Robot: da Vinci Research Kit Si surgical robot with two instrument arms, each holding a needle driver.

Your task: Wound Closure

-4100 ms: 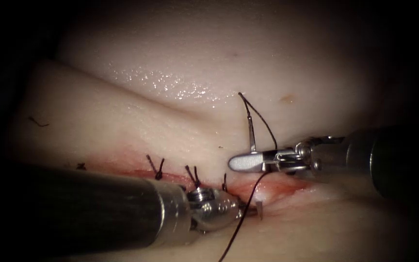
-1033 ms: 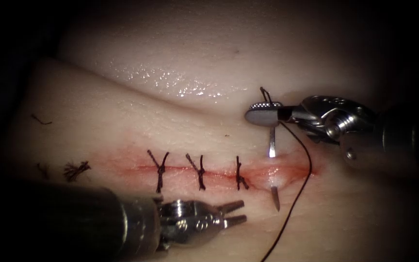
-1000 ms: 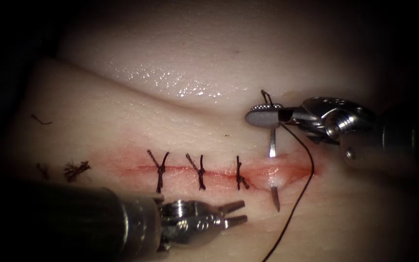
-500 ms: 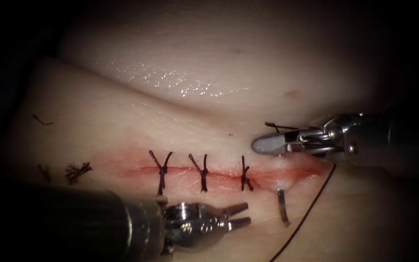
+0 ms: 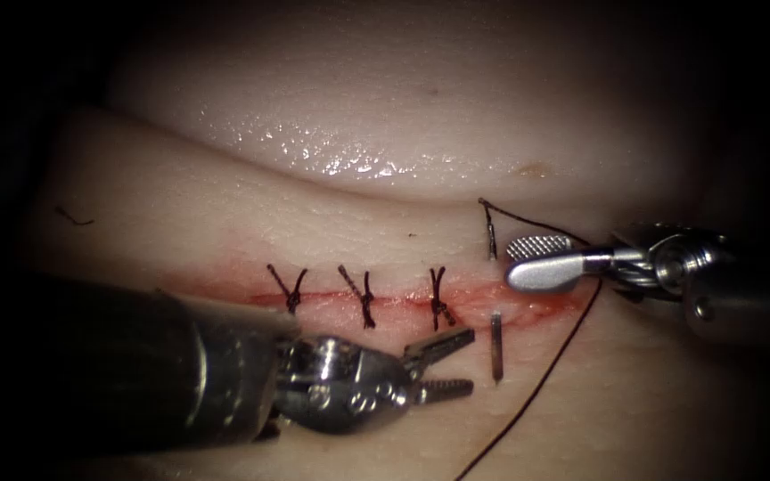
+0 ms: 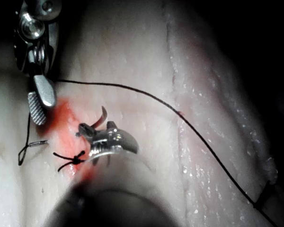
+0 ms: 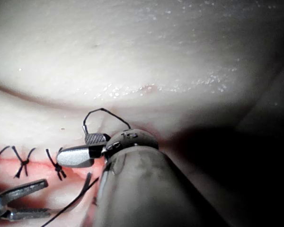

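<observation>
Both end effectors gape empty beside the needle.

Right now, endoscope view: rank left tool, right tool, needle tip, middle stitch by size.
1. left tool, open, empty.
2. right tool, open, empty.
3. needle tip, sticking out of tissue, and middle stitch: alike.

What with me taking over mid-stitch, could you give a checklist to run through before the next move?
1. Needle through the tissue at the cut's right end, both ends showing: ok.
2. Left gripper open, holding nothing, beside the needle's tip: ok.
3. Right gripper open, holding nothing, near the needle's thread end: ok.
4. Thread clear of the right gripper: cannot tell, as it runs close behind it.
5. Three tied stitches left of the needle, intact: ok.
</observation>
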